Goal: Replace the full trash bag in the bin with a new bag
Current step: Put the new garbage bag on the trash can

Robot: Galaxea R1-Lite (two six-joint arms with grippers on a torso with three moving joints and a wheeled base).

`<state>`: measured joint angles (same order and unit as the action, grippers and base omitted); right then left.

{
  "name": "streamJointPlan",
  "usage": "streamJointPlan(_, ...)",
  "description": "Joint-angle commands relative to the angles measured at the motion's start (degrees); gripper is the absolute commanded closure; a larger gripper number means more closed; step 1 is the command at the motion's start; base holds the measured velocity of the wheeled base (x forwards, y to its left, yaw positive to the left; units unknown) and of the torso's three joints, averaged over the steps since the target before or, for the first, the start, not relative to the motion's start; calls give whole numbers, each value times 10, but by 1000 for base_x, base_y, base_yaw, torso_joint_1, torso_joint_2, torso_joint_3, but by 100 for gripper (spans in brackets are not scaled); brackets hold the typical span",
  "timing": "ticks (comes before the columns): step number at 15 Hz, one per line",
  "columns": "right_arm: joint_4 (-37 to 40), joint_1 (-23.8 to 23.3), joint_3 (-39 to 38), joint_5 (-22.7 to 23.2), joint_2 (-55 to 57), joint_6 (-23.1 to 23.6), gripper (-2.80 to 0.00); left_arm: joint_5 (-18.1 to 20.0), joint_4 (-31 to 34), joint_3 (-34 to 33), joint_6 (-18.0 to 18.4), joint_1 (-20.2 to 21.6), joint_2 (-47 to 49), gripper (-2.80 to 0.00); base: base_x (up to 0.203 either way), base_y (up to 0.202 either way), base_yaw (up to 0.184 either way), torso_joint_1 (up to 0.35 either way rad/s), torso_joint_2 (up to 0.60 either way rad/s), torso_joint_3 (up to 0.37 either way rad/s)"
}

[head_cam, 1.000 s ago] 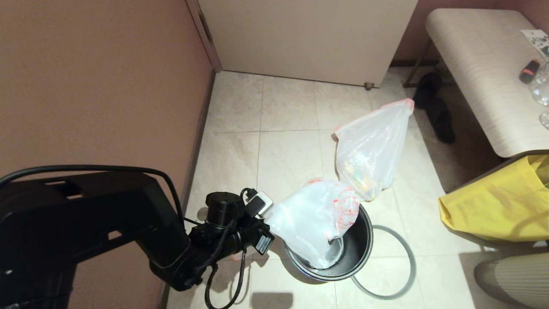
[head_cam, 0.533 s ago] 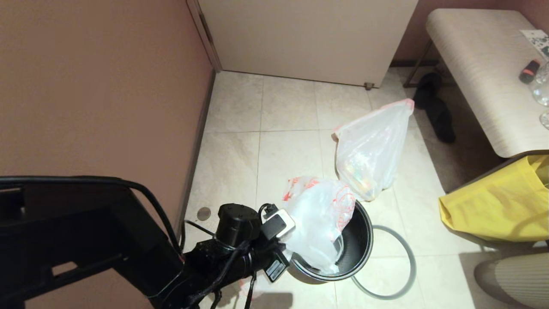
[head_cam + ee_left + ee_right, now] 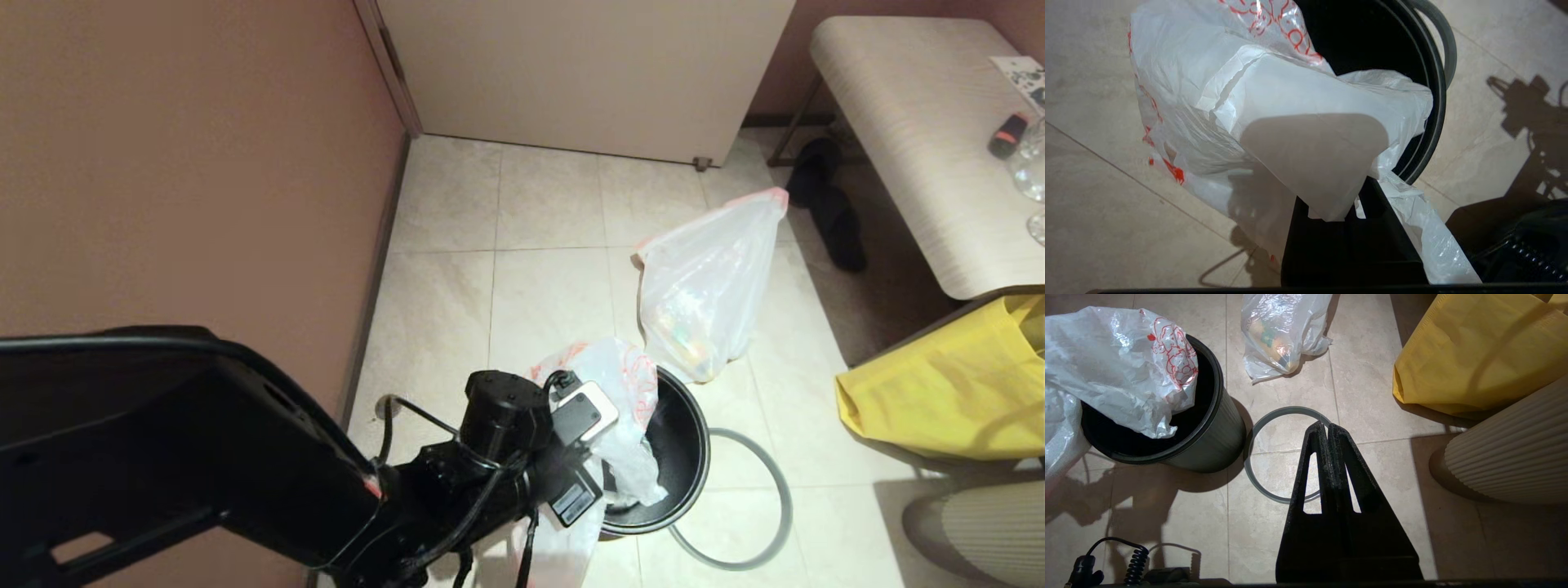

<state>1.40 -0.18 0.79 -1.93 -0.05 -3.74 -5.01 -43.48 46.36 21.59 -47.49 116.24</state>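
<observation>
My left pincer [image 3: 1331, 216] pinches the new bag [image 3: 608, 384], which drapes half inside the bin [image 3: 682, 457], half over its near rim. A tug could tip the bin or tear the film. The full trash bag [image 3: 706, 278] sits beyond the bin; my right pincer [image 3: 1327, 428], closed and empty, hangs above the hoop [image 3: 1257, 428] beside it.

You saw thin, crinkly, glossy plastic in the new bag [image 3: 1122, 371] and the full bag [image 3: 1278, 335]; the bin [image 3: 1208, 428] was glossy black plastic, the hoop [image 3: 1257, 428] smooth grey, and the floor [image 3: 539, 196] was smooth beige tile.
</observation>
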Motion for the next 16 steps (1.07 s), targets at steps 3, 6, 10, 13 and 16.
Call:
streamJointPlan(3,0,0,0,0,0,0,0,-1,80,118,-23,-12,37,0,0,0,0,0,0,0)
streamJointPlan(6,0,0,0,0,0,1,0,-1,187,218,-41,-29,64,0,0,0,0,0,0,0)
streamJointPlan(10,0,0,0,0,0,0,0,0,300,341,-76,-59,115,0,0,0,0,0,0,0)
streamJointPlan(13,0,0,0,0,0,0,0,0,371,438,-80,-66,157,0,0,0,0,0,0,0)
streamJointPlan(16,0,0,0,0,0,0,0,-7,423,550,-81,-63,223,0,0,0,0,0,0,0)
